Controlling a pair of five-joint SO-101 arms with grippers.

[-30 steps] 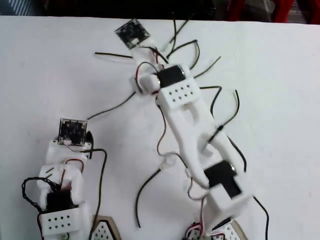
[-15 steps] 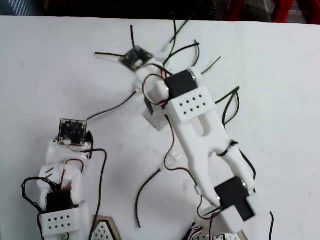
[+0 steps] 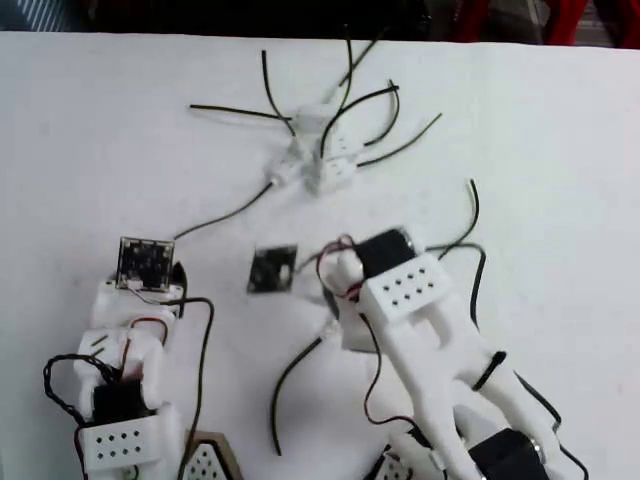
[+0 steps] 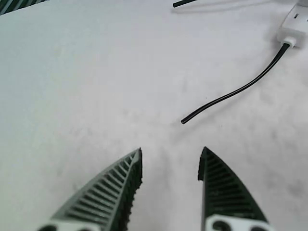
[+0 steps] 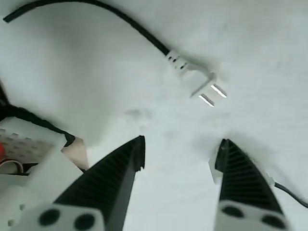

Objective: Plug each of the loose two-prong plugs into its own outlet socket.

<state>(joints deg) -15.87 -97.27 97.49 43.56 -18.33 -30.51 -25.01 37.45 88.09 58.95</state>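
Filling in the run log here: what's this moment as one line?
left gripper: open, over white table near black cord end | right gripper: open, above loose white two-prong plug on black cord | plug: lying flat, unplugged

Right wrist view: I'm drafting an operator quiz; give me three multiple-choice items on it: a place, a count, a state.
1. The loose plug lies: A) on the table, clear of the right gripper; B) between its fingers; C) in a socket.
2. Its prongs number: A) one; B) two; C) three.
3. The right gripper is: A) shut on the plug; B) shut, empty; C) open.
Answers: 1 A, bare table shows around it; 2 B, two metal prongs show; 3 C, a gap separates the fingertips.
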